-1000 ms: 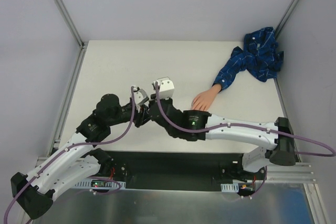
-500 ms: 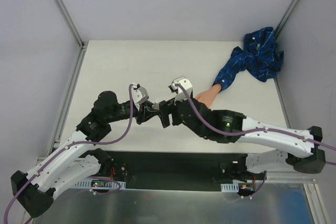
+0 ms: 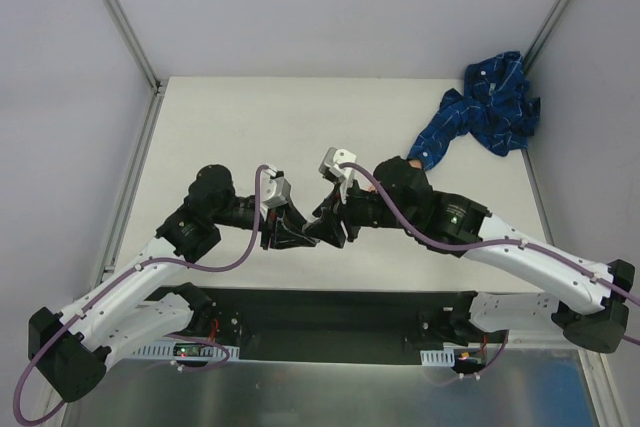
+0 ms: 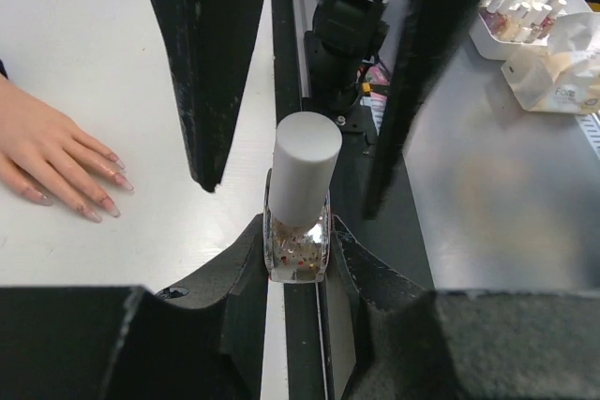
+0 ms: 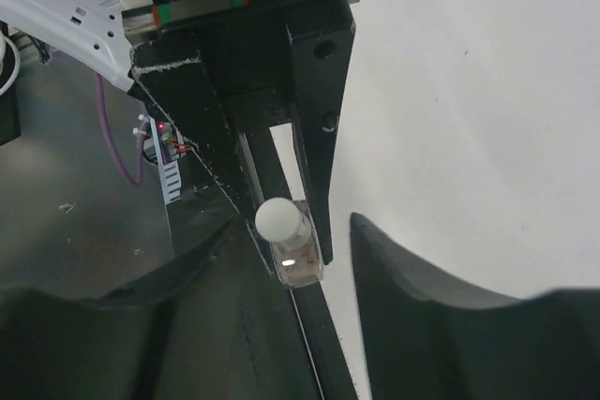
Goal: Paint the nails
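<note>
The flat white table (image 3: 230, 127) takes up most of the scene. Both arms fold in over its near edge to meet at one small clear glass polish bottle (image 4: 298, 245) with a white cylindrical cap (image 4: 305, 161).

The left arm (image 3: 130, 287) reaches in from the bottle's left with its elbow bent. The right arm (image 3: 520, 252) sweeps in from the bottle's right. From above, its bulk hides nearly everything between the bottle and the crumpled blue patterned sleeve (image 3: 490, 107), which lies far back and to the right of the bottle.

The flesh-coloured mannequin hand (image 4: 47, 152) lies palm down on the table, well apart from the bottle. Its glossy pinkish nails (image 4: 110, 206) point toward the table's near edge.

Beyond the bottle, off the table, a grey bench (image 4: 497, 194) carries a white tray of little bottles (image 4: 511, 16) and a white bag (image 4: 562, 63). The bag's print is too small to read. A green-and-red strip (image 5: 202, 7) marks the left gripper's rail.

The left gripper (image 4: 298, 250) is clamped on the bottle's glass base and holds it upright. The right gripper (image 4: 291, 200) has its fingers apart, one on each side of the cap, and neither touches it.
</note>
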